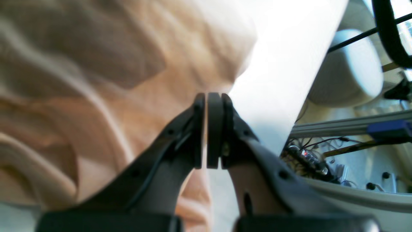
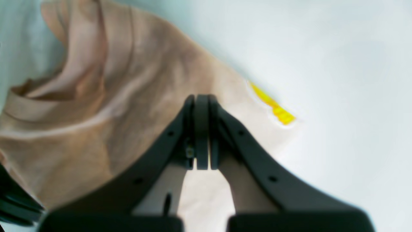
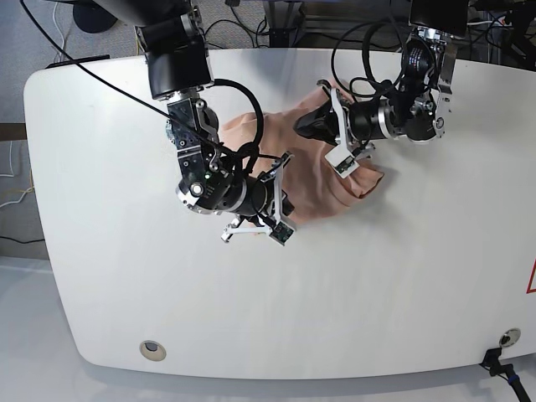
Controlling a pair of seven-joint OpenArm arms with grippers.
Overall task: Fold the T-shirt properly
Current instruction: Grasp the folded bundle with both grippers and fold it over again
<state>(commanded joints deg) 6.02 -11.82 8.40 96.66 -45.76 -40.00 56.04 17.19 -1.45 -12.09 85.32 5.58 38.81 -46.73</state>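
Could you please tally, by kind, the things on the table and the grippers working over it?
T-shirt: 1
Grippers: 2, the left gripper and the right gripper, both shut
Table: 1
Total: 4

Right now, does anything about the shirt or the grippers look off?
Yes: the T-shirt is bunched in a wrinkled heap between the arms, not spread flat. The yellow print sits at a crumpled edge. The left gripper and right gripper are both shut; whether either pinches cloth is unclear.
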